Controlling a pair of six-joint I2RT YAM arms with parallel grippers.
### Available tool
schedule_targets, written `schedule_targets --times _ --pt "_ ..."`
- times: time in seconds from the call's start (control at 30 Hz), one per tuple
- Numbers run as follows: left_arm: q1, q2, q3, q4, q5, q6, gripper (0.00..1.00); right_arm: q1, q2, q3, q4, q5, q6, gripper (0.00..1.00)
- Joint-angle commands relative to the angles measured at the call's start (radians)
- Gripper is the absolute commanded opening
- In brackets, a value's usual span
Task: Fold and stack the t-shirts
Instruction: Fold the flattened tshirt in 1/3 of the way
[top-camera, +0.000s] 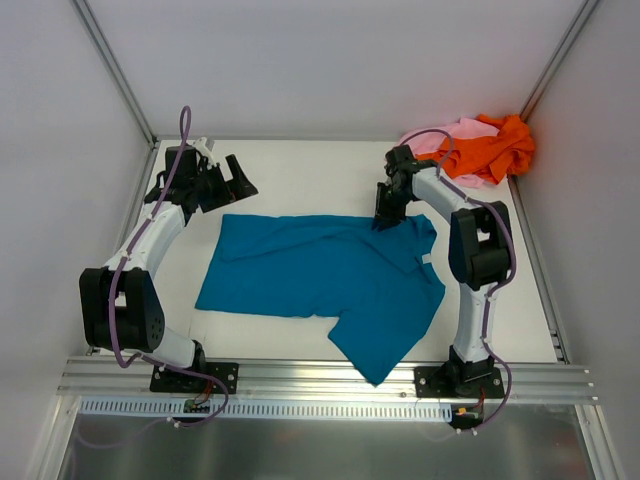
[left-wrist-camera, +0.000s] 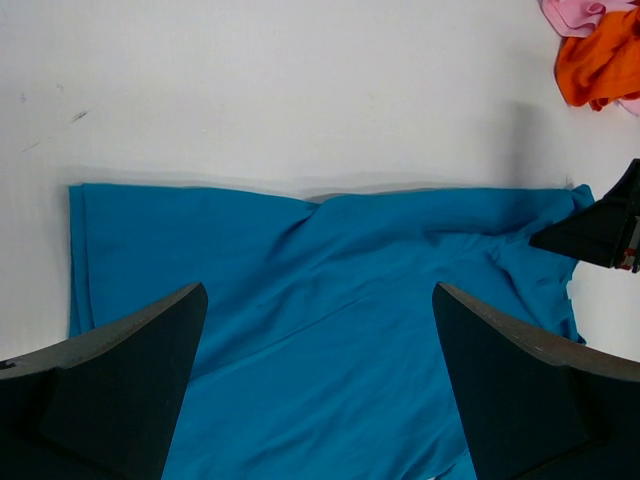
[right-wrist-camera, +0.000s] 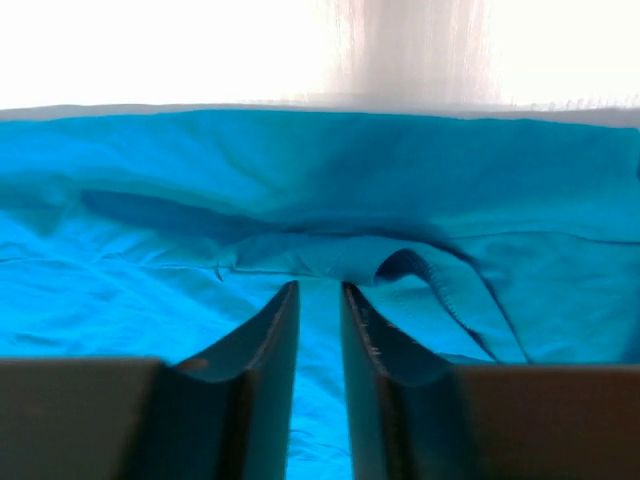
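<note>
My right gripper (right-wrist-camera: 318, 288) rests on the far edge of the teal t-shirt (top-camera: 320, 275), which lies spread on the worktop (top-camera: 300, 170). Its jaws are almost together, and I cannot tell if they pinch cloth. My left gripper (top-camera: 243, 180) is wide open and holds nothing, near the shirt's far left corner. The orange t-shirt (top-camera: 497, 150) and the pink t-shirt (top-camera: 462, 133) lie crumpled in the far right corner.

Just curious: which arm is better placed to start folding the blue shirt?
Right: the right end effector is at the teal shirt's far edge; the left end effector hangs open beside it.
</note>
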Motion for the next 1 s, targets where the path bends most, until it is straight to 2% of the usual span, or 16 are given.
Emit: schedule_targets --times 0.0,0.03,0.17,0.33,0.97 --pt "-0.004 -0.023 0.007 -0.003 0.017 0.023 0.99 0.009 0.002 0.045 -0.005 -0.01 -0.004 0.24" --pt "-0.004 -0.023 0.007 -0.003 0.017 0.023 0.99 0.008 0.0 0.045 -0.006 -0.008 -0.006 0.24" --pt "-0.004 -0.02 0.005 0.0 0.02 0.022 0.99 0.008 -0.015 0.051 -0.026 0.018 -0.015 0.32" --pt "-0.004 -0.014 0.005 0.008 0.023 0.019 0.99 -0.002 -0.023 0.059 -0.042 0.041 -0.032 0.34" --pt "-0.004 -0.009 0.008 0.002 0.023 0.025 0.99 -0.054 -0.004 0.047 -0.032 0.043 -0.048 0.34"
